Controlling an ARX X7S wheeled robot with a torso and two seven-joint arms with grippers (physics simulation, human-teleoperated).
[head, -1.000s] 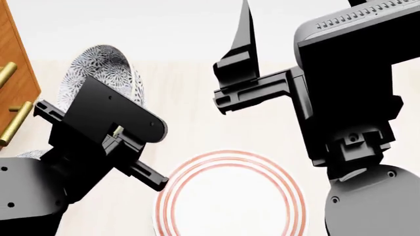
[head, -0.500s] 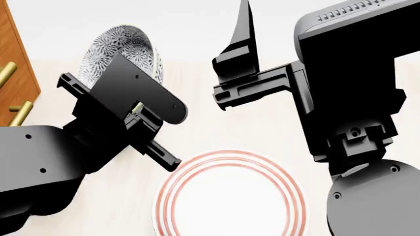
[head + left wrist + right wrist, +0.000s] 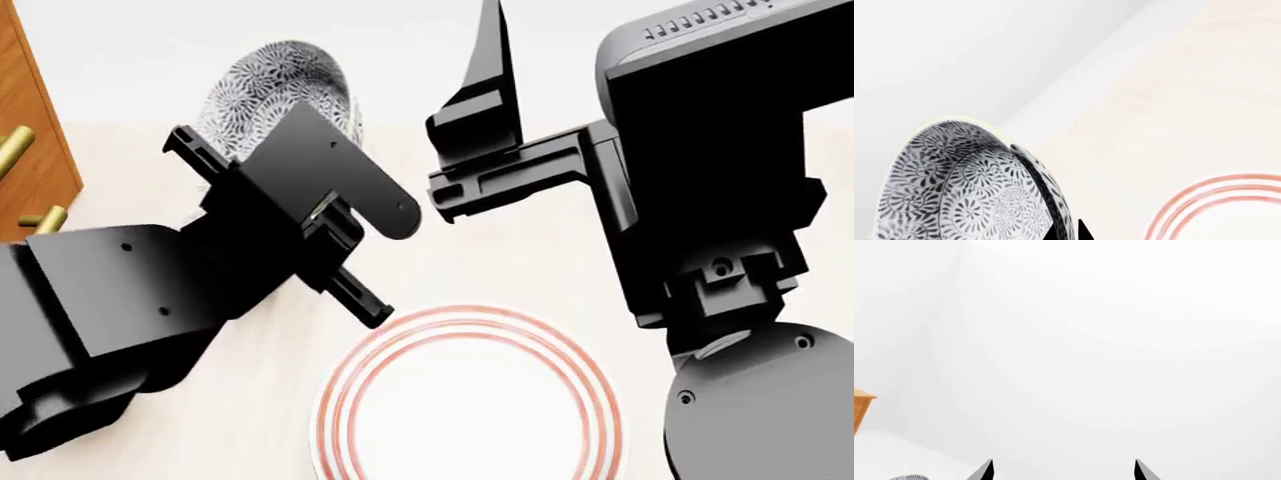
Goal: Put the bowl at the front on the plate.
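In the upper left of the head view, we see the bowl (image 3: 287,85) up in the air, held by the left gripper (image 3: 274,150). It is tipped on its side, so its open mouth does not face up. In the left wrist pic, a dark finger (image 3: 1037,182) lies along the bowl's rim, so we judge the grip is pinched on the wall of the bowl. We can't see the 2nd finger well, so the hold may be less firm than it looks.

The plate (image 3: 467,400) sits low in the middle of the head view, on the pale table (image 3: 534,270). The plate has nothing on it. The bowl is up and to the left of it, not yet over it.

The right gripper (image 3: 1062,472) is up high w/ its two tips spread wide and nothing between them. It points at a blank white wall. A brown cabinet (image 3: 27,130) w/ gold handles stands at the left edge.

So the pick-up part is done. What is left: bring the bowl over the plate, turn it upright, set it down in the red rings, then let go.
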